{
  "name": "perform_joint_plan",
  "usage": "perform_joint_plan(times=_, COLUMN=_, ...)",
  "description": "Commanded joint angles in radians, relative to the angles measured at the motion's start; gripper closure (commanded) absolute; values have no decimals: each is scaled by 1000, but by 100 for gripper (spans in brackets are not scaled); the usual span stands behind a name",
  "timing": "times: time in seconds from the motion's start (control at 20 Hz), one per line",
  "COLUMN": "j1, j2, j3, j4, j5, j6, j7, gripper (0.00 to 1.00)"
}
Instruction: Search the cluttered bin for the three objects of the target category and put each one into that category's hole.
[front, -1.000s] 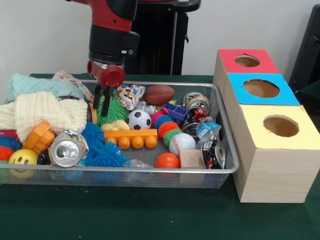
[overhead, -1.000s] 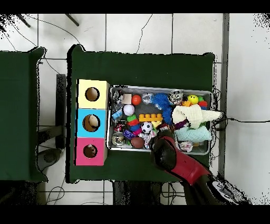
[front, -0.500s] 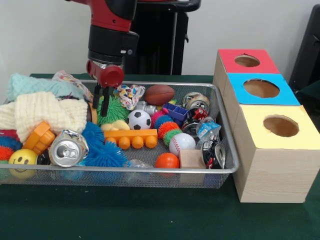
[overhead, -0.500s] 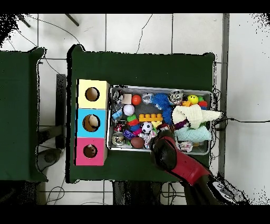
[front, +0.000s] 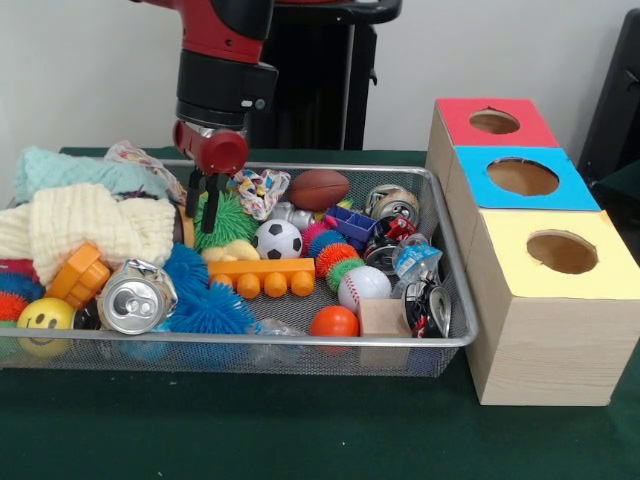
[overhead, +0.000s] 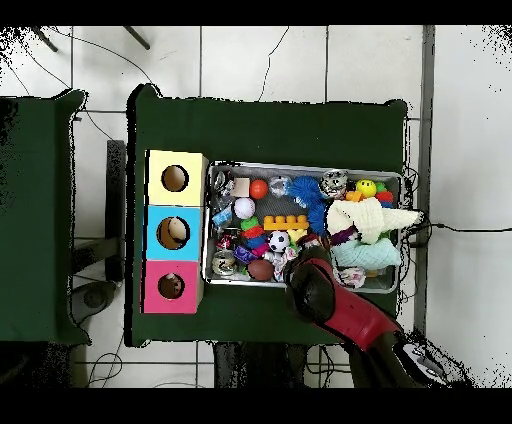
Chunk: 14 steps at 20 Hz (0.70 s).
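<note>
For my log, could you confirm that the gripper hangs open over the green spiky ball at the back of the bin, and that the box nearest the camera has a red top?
Not quite: the nearest box has a yellow top; the red one is farthest, as the front view shows. The gripper does hang open over the green spiky ball at the back of the bin.

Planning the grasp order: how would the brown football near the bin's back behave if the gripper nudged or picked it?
The football looks smooth and oval, so it would likely roll or swivel away when nudged. It sits on top of the clutter beside the crushed can, so little pins it. Its tapered ends may slip from the gripper; gripping across the middle seems safer.
</note>
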Motion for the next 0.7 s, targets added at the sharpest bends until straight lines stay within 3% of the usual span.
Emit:
perform_joint_plan(times=0.05, j1=-24, j2=24, j3=47, j4=21, j5=26, j6=-81, j7=219, gripper=0)
perform_joint_plan(times=0.7, j1=-25, j2=37, j3=51, j4=16, j5=24, j6=-94, j7=220, gripper=0)
